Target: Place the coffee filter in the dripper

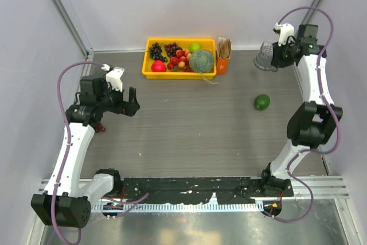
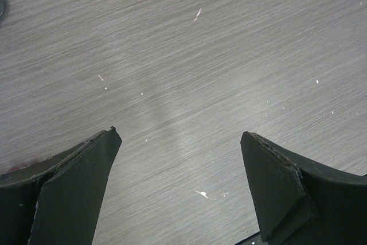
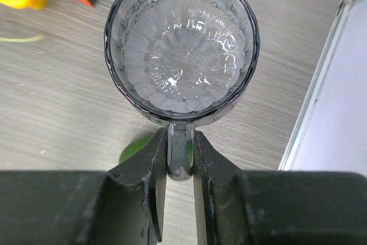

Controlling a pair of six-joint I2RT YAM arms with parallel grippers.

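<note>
right gripper pinches the dripper by its handle.

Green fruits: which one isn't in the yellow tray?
The small dark green fruit, lying alone on the table. The big melon and the pale green fruit both sit inside the yellow tray.

Transparent dripper: glossy, ribbed, smoky plastic look. Grey surface: matt, fine wood-grain streaks. Black left claw: matt, scuffed edges.
</note>
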